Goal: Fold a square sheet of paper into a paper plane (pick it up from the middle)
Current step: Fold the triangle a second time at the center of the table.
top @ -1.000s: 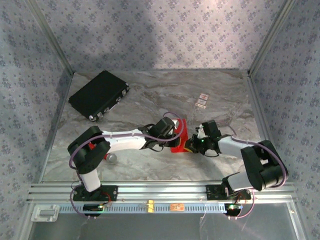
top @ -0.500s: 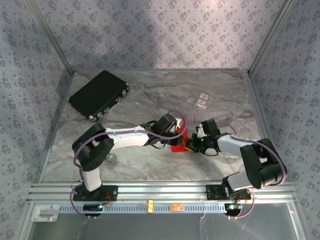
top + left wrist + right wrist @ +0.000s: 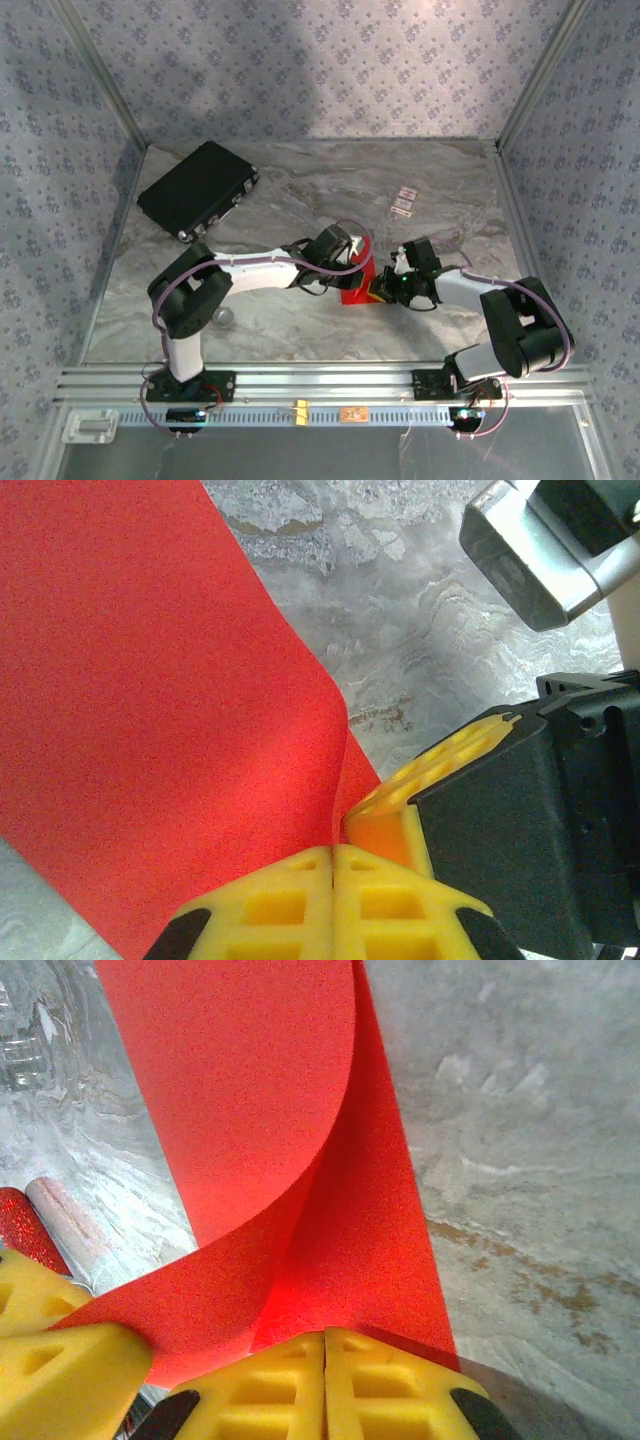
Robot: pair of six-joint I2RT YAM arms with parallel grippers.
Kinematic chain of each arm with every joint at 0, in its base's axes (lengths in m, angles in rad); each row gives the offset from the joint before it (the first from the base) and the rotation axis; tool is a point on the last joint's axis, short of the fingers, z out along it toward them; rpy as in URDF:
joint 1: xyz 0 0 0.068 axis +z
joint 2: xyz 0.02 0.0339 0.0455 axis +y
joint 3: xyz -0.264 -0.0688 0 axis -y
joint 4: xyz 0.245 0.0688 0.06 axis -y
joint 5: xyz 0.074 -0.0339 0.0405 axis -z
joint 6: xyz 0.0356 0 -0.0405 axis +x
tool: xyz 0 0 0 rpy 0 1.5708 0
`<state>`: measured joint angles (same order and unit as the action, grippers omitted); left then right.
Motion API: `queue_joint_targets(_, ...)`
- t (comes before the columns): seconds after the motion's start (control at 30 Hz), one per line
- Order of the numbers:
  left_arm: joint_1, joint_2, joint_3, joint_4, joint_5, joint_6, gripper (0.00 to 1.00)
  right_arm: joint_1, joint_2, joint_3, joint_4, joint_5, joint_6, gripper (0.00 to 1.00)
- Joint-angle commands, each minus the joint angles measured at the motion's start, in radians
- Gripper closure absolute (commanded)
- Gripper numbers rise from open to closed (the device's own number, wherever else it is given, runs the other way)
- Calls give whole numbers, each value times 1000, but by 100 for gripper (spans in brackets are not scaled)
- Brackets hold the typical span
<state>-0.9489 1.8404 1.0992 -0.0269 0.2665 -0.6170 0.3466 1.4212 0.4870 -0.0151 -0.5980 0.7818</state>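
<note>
Grip: right tool (image 3: 325, 1345) clamped on the square sheet of paper (image 3: 250, 1090) — left tool (image 3: 333, 858) likely too. Align edges, crease slowly.

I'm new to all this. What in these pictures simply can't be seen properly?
- Top view: the red paper is mostly covered by both arms, so its outline and folds are hidden.
- Left wrist view: the paper runs off the top and left edges.
- Right wrist view: a small red object is cut by the left edge.
- Top view: two small cards are too small to read.
</note>
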Motion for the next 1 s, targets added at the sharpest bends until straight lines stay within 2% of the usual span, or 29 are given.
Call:
queue_joint_targets(0.0,7,3,16,-12,19,21,100,0,16,33,15,-5,12,92)
queue_joint_targets(0.1,7,6,16,-11,19,23,100,-1,44,40,3,5,-7,92)
queue_joint_targets(0.3,35,9,5,-15,24,37,100,-1,81,49,-162,98,-130,92)
queue_joint_targets(0.67,64,45,35,-70,5,136,100,-14,106,47,-171,73,-145,92)
queue_joint_targets(0.97,64,69,40,-61,-54,150,100,-14,105,60,-178,65,-145,92)
